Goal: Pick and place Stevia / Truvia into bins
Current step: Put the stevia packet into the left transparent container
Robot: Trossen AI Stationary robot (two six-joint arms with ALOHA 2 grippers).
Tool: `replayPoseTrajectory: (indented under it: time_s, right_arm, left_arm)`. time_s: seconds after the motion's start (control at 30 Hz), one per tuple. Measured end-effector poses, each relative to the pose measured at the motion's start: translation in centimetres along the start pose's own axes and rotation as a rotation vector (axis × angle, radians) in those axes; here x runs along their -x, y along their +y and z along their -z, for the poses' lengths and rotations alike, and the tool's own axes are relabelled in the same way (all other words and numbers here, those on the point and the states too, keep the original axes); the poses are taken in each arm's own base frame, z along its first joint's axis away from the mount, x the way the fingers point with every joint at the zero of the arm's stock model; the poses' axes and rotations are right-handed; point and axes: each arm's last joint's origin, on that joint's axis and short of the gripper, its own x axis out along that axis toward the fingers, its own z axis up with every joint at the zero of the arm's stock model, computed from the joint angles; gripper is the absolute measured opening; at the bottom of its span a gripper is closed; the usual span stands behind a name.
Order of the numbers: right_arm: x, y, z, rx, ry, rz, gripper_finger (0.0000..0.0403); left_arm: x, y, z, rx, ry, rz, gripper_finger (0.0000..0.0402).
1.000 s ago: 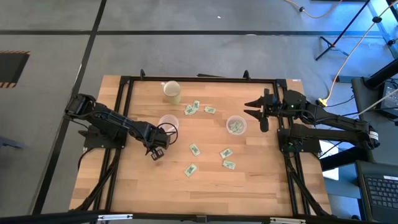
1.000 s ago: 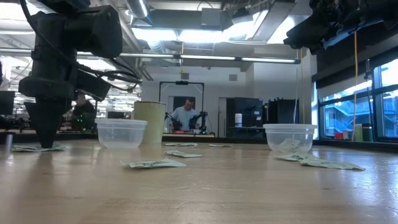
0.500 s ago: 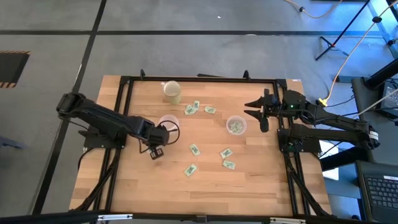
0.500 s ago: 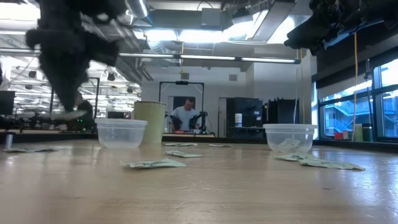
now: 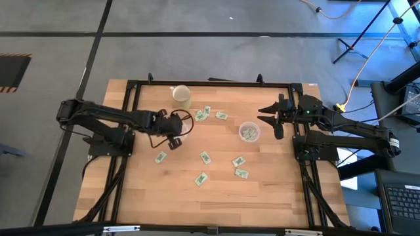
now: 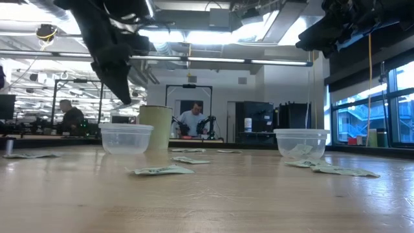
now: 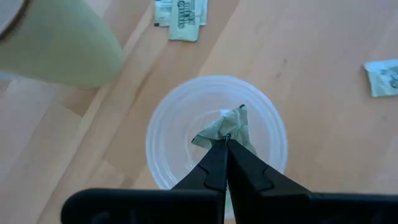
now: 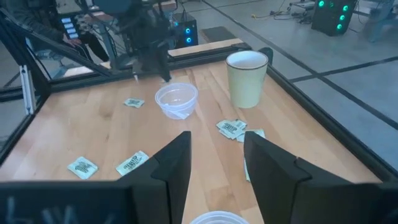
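Observation:
My left gripper point(image 7: 226, 138) hangs above the left clear cup point(image 7: 168, 155), shut on a pale green packet point(image 7: 229, 124). From above, that gripper point(image 5: 174, 128) covers the cup; the low view shows it point(image 6: 121, 94) over the cup point(image 6: 126, 138). My right gripper point(image 5: 269, 121) is open, off the table beside the right clear cup point(image 5: 249, 132), which holds packets. More packets lie flat on the wood: point(image 5: 161, 157), point(image 5: 205, 157), point(image 5: 201, 178), point(image 5: 238, 160), point(image 5: 241, 173), point(image 5: 201, 114), point(image 5: 222, 116). My left gripper pinches the packet by its lower edge point(image 7: 225, 134) between the two fingertips, coming from above and pointing down. The packet is crumpled, lifted clear of the table, and sits over the mouth of the left clear cup.
An opaque cream cup point(image 5: 182, 96) stands near the far edge, just beyond the left clear cup. A black frame point(image 5: 210, 84) runs round the table. Bare wood lies toward the near edge point(image 5: 216, 203). People stand in the room behind point(image 6: 193, 120).
My left gripper rose from the table at the near side of the left cup, carrying a packet up, and moved toward the far edge until it stood over the cup. One packet stayed where the gripper had been. The right arm kept still.

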Motion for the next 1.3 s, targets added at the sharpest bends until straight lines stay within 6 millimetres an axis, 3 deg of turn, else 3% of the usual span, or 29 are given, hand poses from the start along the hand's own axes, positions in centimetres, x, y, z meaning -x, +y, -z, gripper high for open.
replayPoseTrajectory:
  time_s: [0.23, 0.53, 0.9, 1.07, 1.3]
  right_arm:
    - [0.0, 0.0, 0.0, -0.002, 0.004, 0.001, 0.0152]
    - [0.0, 0.0, 0.1, 0.006, 0.006, 0.001, 0.0152]
    - [0.0, 0.0, 0.1, 0.025, 0.007, 0.001, 0.0152]
    - [0.0, 0.0, 0.1, 0.025, 0.009, 0.001, 0.0152]
    - [0.0, 0.0, 0.1, 0.021, 0.015, 0.001, 0.0152]
  left_arm:
    - [-1.8, 1.2, -0.5, 0.004, 0.072, -0.016, 0.0003]
    - [-3.5, 1.1, -0.4, 0.006, 0.151, -0.004, 0.0007]
    - [-3.7, 1.1, -0.4, -0.009, 0.153, -0.01, 0.0062]
    - [-2.5, 1.4, -0.4, -0.086, 0.17, 0.002, 0.0083]
    - [1.9, 0.9, -1.0, -0.101, 0.195, 0.135, 0.0095]
